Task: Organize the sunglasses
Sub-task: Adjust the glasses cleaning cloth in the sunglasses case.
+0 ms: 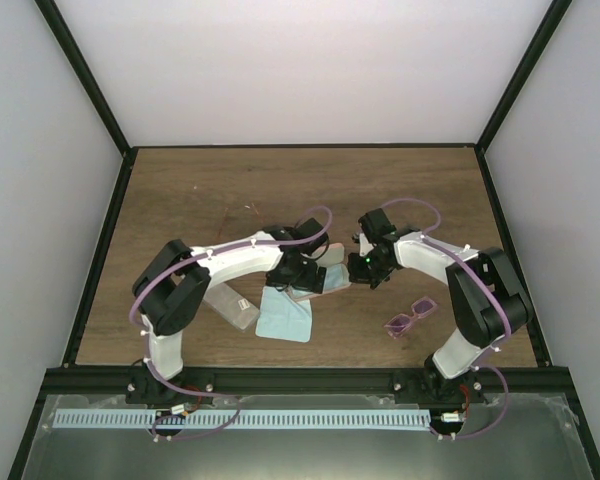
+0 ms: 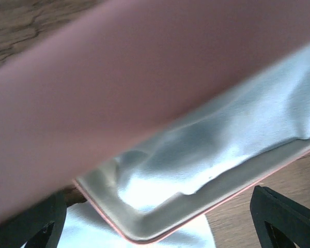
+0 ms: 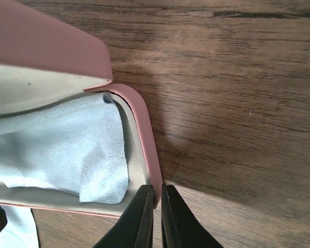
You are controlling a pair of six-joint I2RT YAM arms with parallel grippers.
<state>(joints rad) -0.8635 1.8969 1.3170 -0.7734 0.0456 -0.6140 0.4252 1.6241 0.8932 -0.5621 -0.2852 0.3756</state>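
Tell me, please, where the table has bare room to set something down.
The table's far half, behind the pink case, is bare. The middle is crowded: that case, blue cloth, grey case; purple sunglasses lie front right.

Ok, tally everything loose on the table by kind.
Sunglasses: 1
Cases: 2 (pink case, grey case)
Blue cloths: 2 (cased cloth, loose cloth)
Total: 5
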